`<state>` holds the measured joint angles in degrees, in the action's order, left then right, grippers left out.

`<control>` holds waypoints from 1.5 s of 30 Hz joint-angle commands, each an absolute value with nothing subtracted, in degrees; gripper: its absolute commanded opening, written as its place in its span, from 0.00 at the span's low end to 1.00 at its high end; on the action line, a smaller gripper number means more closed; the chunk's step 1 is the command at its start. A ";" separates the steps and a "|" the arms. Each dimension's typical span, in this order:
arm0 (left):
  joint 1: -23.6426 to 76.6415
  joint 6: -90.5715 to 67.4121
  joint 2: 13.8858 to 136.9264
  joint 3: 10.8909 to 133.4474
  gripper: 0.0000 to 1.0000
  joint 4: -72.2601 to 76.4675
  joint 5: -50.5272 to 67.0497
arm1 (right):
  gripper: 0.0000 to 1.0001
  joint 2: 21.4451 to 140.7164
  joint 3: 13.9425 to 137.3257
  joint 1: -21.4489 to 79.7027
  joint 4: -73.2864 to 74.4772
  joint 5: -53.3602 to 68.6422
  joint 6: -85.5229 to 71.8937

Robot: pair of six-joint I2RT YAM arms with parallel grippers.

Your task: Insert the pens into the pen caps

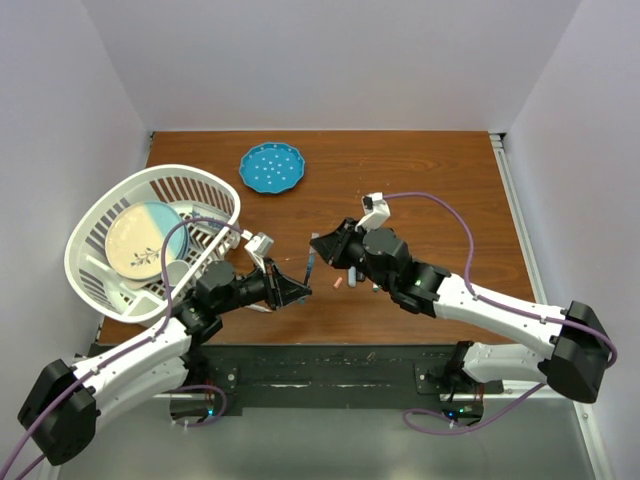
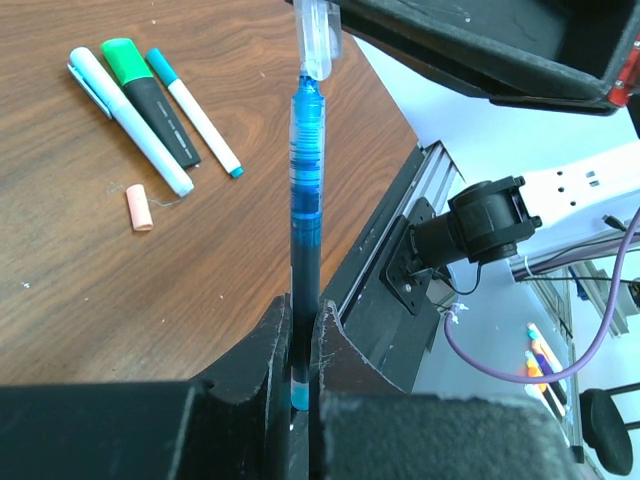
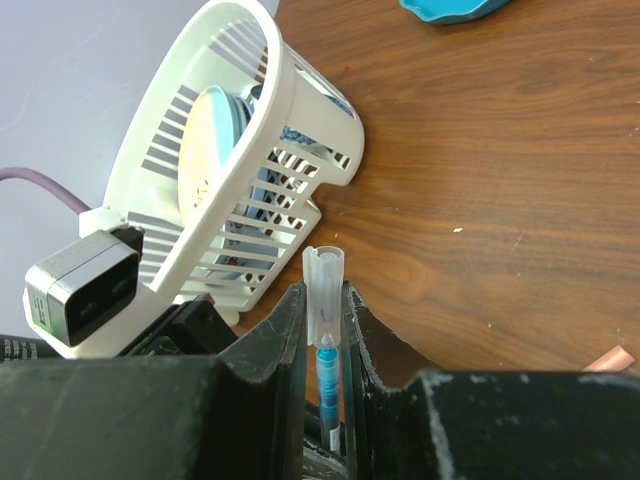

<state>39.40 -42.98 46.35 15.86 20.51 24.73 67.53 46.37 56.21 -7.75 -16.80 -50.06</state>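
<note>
My left gripper [image 2: 303,305] is shut on the dark lower barrel of a blue pen [image 2: 305,200], which points toward my right gripper [image 3: 325,300]. My right gripper is shut on a clear pen cap [image 3: 325,285]. The pen's blue tip [image 3: 327,352] sits at the cap's mouth [image 2: 317,40]. In the top view the two grippers [image 1: 295,290] [image 1: 318,245] meet above the front middle of the table with the pen [image 1: 308,268] between them. Three other pens [image 2: 150,110] lie side by side on the table, and a loose pink cap [image 2: 140,207] lies beside them.
A white slatted basket [image 1: 215,185] holding plates stands at the left, close behind my left arm. A blue dotted plate [image 1: 271,167] lies at the back. The table's front edge and metal rail [image 2: 400,210] run in front of the grippers.
</note>
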 commanded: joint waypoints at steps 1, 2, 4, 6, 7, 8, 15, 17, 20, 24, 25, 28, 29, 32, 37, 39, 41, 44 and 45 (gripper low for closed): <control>39.29 -42.98 47.72 19.07 0.00 22.68 23.91 | 0.00 66.62 45.35 57.04 -9.84 -16.70 -50.54; 39.29 -42.80 48.33 19.94 0.00 22.50 23.82 | 0.00 66.36 45.00 57.22 -9.76 -16.79 -50.45; 39.20 -42.89 48.43 20.65 0.00 22.32 23.21 | 0.00 66.01 44.65 57.65 -9.32 -17.31 -50.27; 39.20 -43.33 48.51 21.53 0.00 22.41 22.42 | 0.00 65.66 43.86 58.62 -9.14 -18.01 -50.10; 39.29 -43.59 48.52 21.71 0.00 22.59 22.24 | 0.00 65.65 43.68 58.97 -8.79 -18.71 -49.84; 39.29 -44.38 48.60 22.14 0.00 22.94 22.15 | 0.00 65.83 43.59 59.41 -8.44 -19.24 -49.22; 39.11 -47.37 50.62 24.34 0.00 25.75 20.66 | 0.00 66.36 42.36 62.75 -8.18 -21.18 -49.22; 39.11 -48.08 51.06 24.87 0.00 26.19 20.13 | 0.00 66.53 42.19 63.54 -8.17 -21.97 -49.39; 39.02 -48.08 52.29 26.45 0.00 26.10 18.90 | 0.00 67.23 42.10 64.77 -8.26 -22.06 -49.83; 38.76 -48.16 54.31 28.56 0.00 26.80 18.54 | 0.00 68.29 42.10 67.23 -9.14 -22.50 -50.36; 38.76 -48.25 55.19 29.26 0.00 26.81 18.63 | 0.00 68.38 41.93 67.58 -9.31 -22.59 -50.45; 38.67 -46.94 56.33 30.58 0.00 26.81 18.28 | 0.00 68.55 42.01 68.99 -9.32 -23.03 -50.54; 38.67 -46.50 56.60 30.93 0.00 26.46 18.02 | 0.00 68.38 41.92 69.17 -9.23 -23.03 -50.62; 38.67 -43.78 57.13 31.99 0.00 25.23 16.44 | 0.00 68.12 41.05 70.75 -9.58 -23.11 -51.24; 38.58 -40.61 58.09 32.87 0.00 24.52 15.12 | 0.00 67.68 39.73 73.03 -8.00 -25.48 -51.94; 38.58 -39.91 58.62 33.22 0.00 24.17 15.20 | 0.00 67.24 39.29 73.65 -7.82 -26.36 -52.03; 38.67 -39.20 59.67 33.22 0.00 24.34 15.99 | 0.00 66.54 38.67 73.83 -8.09 -27.24 -51.95; 38.58 -39.02 59.50 32.17 0.00 25.66 17.84 | 0.00 63.82 38.76 73.74 -7.47 -29.70 -50.63; 38.58 -39.02 59.24 31.21 0.00 25.93 19.15 | 0.00 62.16 39.11 73.74 -6.43 -30.23 -49.93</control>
